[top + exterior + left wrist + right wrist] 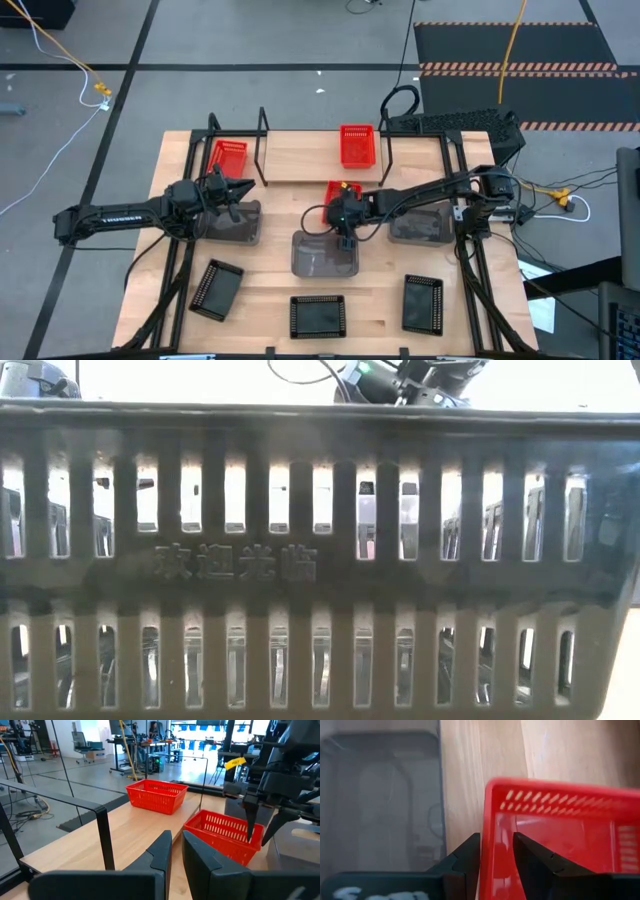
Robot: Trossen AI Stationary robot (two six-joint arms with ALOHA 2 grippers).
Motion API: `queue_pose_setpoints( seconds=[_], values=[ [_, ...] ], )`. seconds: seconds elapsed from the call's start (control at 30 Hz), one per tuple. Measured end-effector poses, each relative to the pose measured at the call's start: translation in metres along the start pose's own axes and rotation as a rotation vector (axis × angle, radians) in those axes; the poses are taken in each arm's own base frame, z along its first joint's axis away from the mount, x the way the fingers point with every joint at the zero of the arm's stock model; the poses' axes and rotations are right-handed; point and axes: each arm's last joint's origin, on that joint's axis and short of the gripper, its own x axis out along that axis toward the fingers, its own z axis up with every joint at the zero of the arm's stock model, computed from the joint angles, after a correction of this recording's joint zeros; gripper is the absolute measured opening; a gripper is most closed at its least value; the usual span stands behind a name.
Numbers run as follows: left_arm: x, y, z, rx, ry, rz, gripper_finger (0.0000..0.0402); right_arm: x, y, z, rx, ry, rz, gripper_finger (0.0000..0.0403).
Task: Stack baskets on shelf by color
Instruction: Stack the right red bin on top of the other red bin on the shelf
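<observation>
At table centre, red basket point(338, 192): long axis toward 12 o'clock, upright.
Right gripper point(496, 851): open astride its wall.
Left gripper point(176, 851): fingers nearly together, nothing held, beside grey basket point(232, 222).

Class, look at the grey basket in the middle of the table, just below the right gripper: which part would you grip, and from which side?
Grip one thin upright wall of the grey basket, at the rim, coming straight down from above. It sits upright with its mouth open, so one finger can go inside the wall and one outside. The right gripper is about to grip the red basket the same way.
</observation>
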Motion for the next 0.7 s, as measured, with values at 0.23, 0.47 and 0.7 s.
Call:
queue_pose_setpoints(
  seconds=[0.23,0.47,0.7],
  values=[
    [0.000,0.000,0.000,0.000,0.000,0.000,0.0047,0.000,-0.001,-0.003,0.000,0.028,-0.002,0.0074],
    [0.000,0.000,0.000,0.000,0.000,0.000,0.0047,-0.009,-0.002,0.002,-0.085,0.036,0.003,0.0012],
    [0.000,0.000,0.000,0.003,-0.001,0.000,0.0047,-0.075,-0.004,0.043,-0.171,-0.111,0.065,0.0005]
  ],
)
